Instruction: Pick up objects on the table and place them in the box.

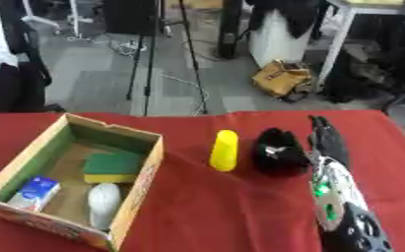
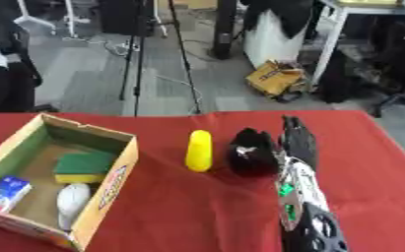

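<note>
Right hand [image 1: 328, 140]: fingers straight, holding nothing, just right of the black object [image 1: 279, 151] on the red table [image 1: 231, 211]. Yellow object [image 1: 224, 150] lies left of it; box [image 1: 136, 184] far left. Best curl around the black object's sides before lifting.

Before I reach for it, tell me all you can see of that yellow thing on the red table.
The yellow object is a smooth, rounded, elongated shape, plain yellow, plastic-looking; I cannot tell what it is. It is on the red tablecloth. It sits between the cardboard box on its left and a black object on its right, apart from both. The right hand is just right of the black object, not touching it.
</note>
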Controlling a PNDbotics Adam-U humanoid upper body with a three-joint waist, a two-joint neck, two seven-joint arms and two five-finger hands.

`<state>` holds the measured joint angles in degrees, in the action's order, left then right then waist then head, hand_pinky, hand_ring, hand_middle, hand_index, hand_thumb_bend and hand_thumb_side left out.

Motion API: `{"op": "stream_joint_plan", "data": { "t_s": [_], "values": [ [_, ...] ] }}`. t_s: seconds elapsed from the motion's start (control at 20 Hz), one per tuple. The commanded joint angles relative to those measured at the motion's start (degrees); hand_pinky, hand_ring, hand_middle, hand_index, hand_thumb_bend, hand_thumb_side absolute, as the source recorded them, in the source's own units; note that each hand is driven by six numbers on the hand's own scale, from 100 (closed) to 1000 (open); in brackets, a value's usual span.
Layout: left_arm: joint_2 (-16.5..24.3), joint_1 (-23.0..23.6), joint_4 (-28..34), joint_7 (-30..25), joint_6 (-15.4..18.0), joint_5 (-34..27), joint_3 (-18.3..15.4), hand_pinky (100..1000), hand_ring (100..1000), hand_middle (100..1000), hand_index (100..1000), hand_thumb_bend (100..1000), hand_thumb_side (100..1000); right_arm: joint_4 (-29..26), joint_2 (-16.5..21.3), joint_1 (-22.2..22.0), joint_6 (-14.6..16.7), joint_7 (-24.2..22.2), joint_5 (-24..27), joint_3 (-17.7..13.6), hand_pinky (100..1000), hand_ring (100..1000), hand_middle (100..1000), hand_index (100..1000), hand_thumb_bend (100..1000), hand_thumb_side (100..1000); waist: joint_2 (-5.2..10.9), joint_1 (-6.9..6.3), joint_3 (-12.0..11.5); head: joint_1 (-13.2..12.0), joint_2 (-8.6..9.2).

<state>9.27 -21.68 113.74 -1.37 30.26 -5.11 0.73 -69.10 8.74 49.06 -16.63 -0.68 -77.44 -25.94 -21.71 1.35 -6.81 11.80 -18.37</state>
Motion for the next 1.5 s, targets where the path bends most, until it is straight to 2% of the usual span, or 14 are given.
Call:
{"op": "stream_joint_plan", "data": {
  "t_s": [0.05,0.6,0.7,0.75,0.95,1.5],
  "values": [
    [0.22,-0.90,0.86,-0.38,0.08,-0.44,0.18,921,907,870,849,100,881,-0.11,0.56,0.79,0.01,-0.24,-0.82,0.22,1000,1000,984,1000,1000,609,0.81,-0.19,-0.24,0.33,0.96],
    [0.27,-1.30,0.86,-0.68,0.19,-0.69,0.22,921,908,868,848,100,881,0.63,1.16,0.86,-0.18,-0.82,-0.31,0.02,1000,1000,969,1000,1000,576,-0.17,-0.36,-0.73,0.59,1.45],
    [0.21,-1.42,0.86,-0.75,0.21,-0.75,0.27,922,908,867,848,100,882,0.90,1.28,0.94,-0.07,-1.30,-0.05,0.12,987,1000,961,996,1000,557,-0.34,-0.37,-0.87,0.75,1.57],
    [0.21,-1.44,0.86,-0.77,0.19,-0.77,0.29,922,909,867,847,100,884,0.95,1.32,1.01,-0.09,-1.42,0.06,0.10,948,1000,950,990,1000,545,-0.41,-0.37,-0.98,0.83,1.61],
    [0.21,-1.53,0.86,-0.87,0.17,-0.97,0.34,924,909,867,847,100,881,1.15,1.46,1.25,-0.37,-1.54,0.42,0.04,922,1000,945,990,1000,539,-0.55,-0.35,-1.31,1.08,1.70],
    [0.22,-1.78,0.86,-1.23,0.03,-1.17,0.44,926,911,868,846,100,879,1.84,2.20,2.05,-0.05,-0.68,2.93,0.44,892,1000,923,966,964,534,-0.96,-0.05,-1.95,1.59,2.52]
  ]
}}
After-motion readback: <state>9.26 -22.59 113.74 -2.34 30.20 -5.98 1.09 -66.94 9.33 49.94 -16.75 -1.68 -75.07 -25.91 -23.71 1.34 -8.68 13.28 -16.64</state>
